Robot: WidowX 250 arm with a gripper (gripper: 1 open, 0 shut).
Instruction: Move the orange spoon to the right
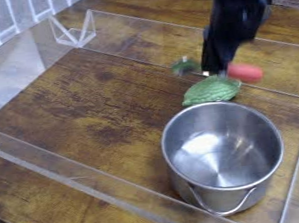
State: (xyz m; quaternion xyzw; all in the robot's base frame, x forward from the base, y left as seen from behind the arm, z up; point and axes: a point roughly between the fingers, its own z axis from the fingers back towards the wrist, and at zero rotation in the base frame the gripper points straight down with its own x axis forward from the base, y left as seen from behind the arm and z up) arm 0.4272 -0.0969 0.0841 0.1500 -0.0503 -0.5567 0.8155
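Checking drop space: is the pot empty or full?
Empty. The pot stands upright with its bare shiny bottom visible and nothing inside; the green toy vegetable lies outside its rim.

Red-orange spoon [244, 71] handle, green bumpy vegetable [211, 90], silver pot [225, 156] — on dark brown wood-grain table [84, 100].

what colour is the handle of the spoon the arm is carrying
Red-orange: the orange spoon shows its handle just right of the tool in the camera view.
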